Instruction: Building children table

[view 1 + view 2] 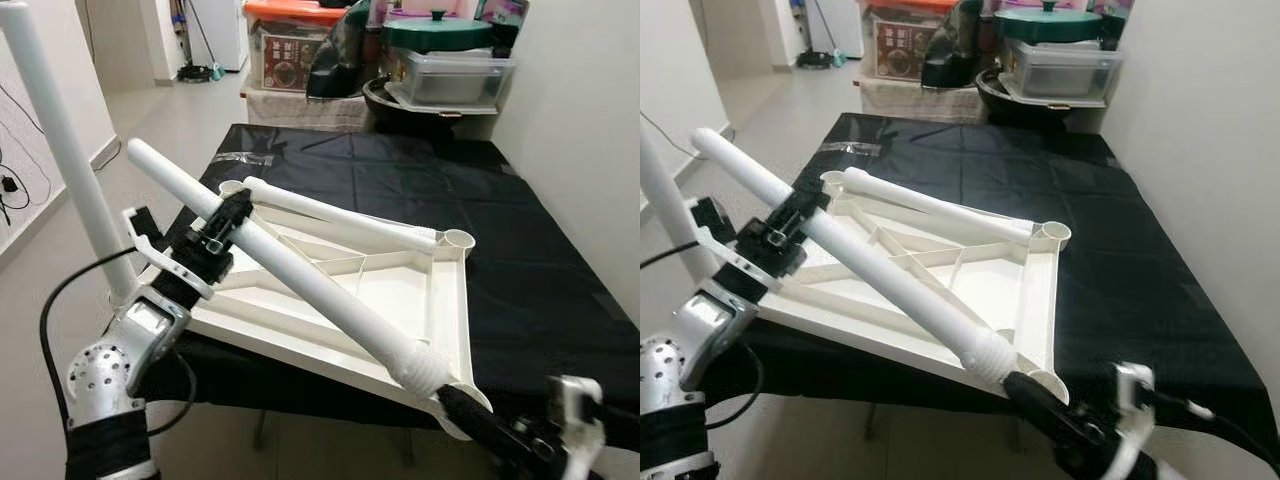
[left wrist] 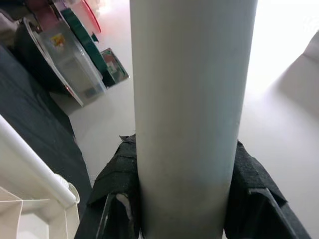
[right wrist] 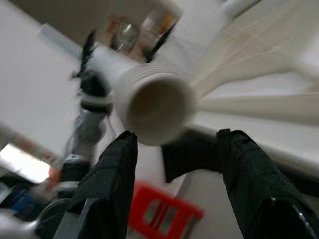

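On the black-draped bench [image 1: 560, 260] lies the upturned white plastic tabletop [image 1: 440, 300], ribbed underneath, round sockets at its corners. Across it slants a smooth white tube, the loose leg [image 1: 320, 290], running from ten o'clock down to five o'clock, its ridged, threaded end hollow and hanging just off the near corner socket [image 1: 1048, 383]. The left gripper [image 1: 222, 225] has its jaws clenched round the leg's upper stretch. The right gripper [image 3: 172, 149] sits at five o'clock, its jaws released, spread either side of that ridged mouth. A second leg [image 1: 340, 215] lies across the tabletop's far edge.
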Controlling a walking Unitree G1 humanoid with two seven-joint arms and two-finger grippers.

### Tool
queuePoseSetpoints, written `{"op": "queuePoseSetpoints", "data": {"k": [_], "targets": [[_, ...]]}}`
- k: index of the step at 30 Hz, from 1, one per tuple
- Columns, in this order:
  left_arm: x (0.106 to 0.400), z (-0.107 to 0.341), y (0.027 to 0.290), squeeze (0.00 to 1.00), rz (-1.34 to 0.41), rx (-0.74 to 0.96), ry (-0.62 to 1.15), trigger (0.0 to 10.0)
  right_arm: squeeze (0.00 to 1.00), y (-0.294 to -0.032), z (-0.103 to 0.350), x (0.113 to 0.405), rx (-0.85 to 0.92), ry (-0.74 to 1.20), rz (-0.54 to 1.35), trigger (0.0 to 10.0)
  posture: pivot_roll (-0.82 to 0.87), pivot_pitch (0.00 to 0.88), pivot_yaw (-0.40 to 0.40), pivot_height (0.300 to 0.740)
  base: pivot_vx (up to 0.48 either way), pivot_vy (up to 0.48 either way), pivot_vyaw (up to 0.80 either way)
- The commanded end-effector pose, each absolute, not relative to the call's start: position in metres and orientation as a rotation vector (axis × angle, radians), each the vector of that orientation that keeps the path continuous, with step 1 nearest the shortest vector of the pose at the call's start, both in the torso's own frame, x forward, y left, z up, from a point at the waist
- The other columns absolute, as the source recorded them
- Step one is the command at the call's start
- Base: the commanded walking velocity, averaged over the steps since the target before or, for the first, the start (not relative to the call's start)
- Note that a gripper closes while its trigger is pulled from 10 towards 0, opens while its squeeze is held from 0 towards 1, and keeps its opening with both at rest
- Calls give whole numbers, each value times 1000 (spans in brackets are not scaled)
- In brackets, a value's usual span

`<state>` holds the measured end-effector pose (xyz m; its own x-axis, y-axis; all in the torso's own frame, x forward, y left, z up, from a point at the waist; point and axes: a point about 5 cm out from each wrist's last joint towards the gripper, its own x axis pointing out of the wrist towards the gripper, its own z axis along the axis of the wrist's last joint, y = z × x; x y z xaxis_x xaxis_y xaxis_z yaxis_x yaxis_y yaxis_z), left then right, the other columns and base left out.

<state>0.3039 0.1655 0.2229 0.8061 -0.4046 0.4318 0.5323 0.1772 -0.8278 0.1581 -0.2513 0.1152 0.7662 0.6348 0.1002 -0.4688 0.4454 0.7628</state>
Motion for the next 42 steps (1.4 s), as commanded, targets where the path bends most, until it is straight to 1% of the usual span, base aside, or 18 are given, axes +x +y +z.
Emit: {"op": "queuePoseSetpoints", "data": {"k": [1, 2, 4, 5, 6, 8, 10, 11, 12, 16, 19, 21, 23, 25, 26, 30, 35, 42], "targets": [[306, 227, 165, 0, -682, -1227, -134, 10000, 0, -265, 115, 163, 828, 184, 590, 10000, 56, 0, -67, 740, 0, 0, 0], [311, 230, 161, 0, -675, -1183, -128, 10000, 0, -287, 114, 178, 777, 116, 395, 10000, 53, 0, -66, 740, 0, 0, 0], [313, 230, 160, 0, -671, -1164, -124, 10000, 0, -294, 113, 182, 762, 91, 333, 10000, 53, 0, -66, 740, 0, 0, 0], [314, 233, 157, 0, -684, -1134, -124, 10000, 0, -303, 116, 189, 733, 58, 247, 10000, 54, 0, -65, 740, 0, 0, 0], [314, 233, 157, 0, -684, -1134, -124, 10000, 0, -303, 116, 189, 733, 58, 247, 10000, 54, 0, -65, 740, 0, 0, 0], [319, 241, 146, 0, -718, -1037, -130, 10000, 0, -321, 129, 209, 642, -40, 24, 10000, 52, 0, -62, 740, 0, 0, 0], [323, 247, 138, 0, -734, -965, -136, 10000, 0, -326, 147, 223, 555, -107, -116, 10000, 48, 0, -59, 740, 0, 0, 0], [323, 247, 138, 0, -734, -965, -136, 10000, 0, -326, 147, 223, 555, -107, -116, 10000, 48, 0, -59, 740, 0, 0, 0], [325, 250, 131, 0, -753, -933, -136, 10000, 0, -324, 158, 233, 484, -122, -167, 10000, 48, 0, -56, 740, 0, 0, 0], [327, 252, 119, 0, -798, -870, -137, 10000, 0, -309, 167, 244, 318, -85, -155, 10000, 47, 0, -52, 740, 0, 0, 0], [327, 252, 118, 0, -800, -865, -138, 10000, 0, -308, 167, 246, 304, -86, -157, 10000, 47, 0, -52, 740, 0, 0, 0], [331, 260, 105, 0, -838, -815, -157, 10000, 0, -276, 182, 254, 274, -158, -12, 10000, 50, 0, -52, 740, 0, 0, -353], [334, 277, 86, 0, -922, -746, -209, 10000, 0, -240, 195, 261, 207, -198, 156, 10000, 50, 0, -46, 740, 0, 0, -788], [334, 280, 83, 0, -937, -735, -217, 10000, 0, -236, 197, 262, 192, -198, 173, 10000, 50, 0, -46, 740, 0, 0, -788], [335, 286, 77, 0, -977, -704, -235, 10000, 0, -228, 202, 263, 201, -204, 238, 10000, 49, 0, -46, 740, 0, 0, -788], [337, 292, 73, 0, -1003, -688, -253, 10000, 0, -221, 208, 264, 192, -216, 278, 10000, 44, 0, -39, 740, 0, 0, -788], [341, 302, 65, 0, -1041, -642, -291, 10000, 0, -209, 225, 265, 141, -252, 351, 10000, 43, 0, -39, 740, 0, 0, -788], [344, 308, 62, 0, -1058, -597, -320, 10000, 0, -211, 230, 266, 131, -254, 366, 10000, 44, 0, -41, 740, 0, 0, -788]]}}
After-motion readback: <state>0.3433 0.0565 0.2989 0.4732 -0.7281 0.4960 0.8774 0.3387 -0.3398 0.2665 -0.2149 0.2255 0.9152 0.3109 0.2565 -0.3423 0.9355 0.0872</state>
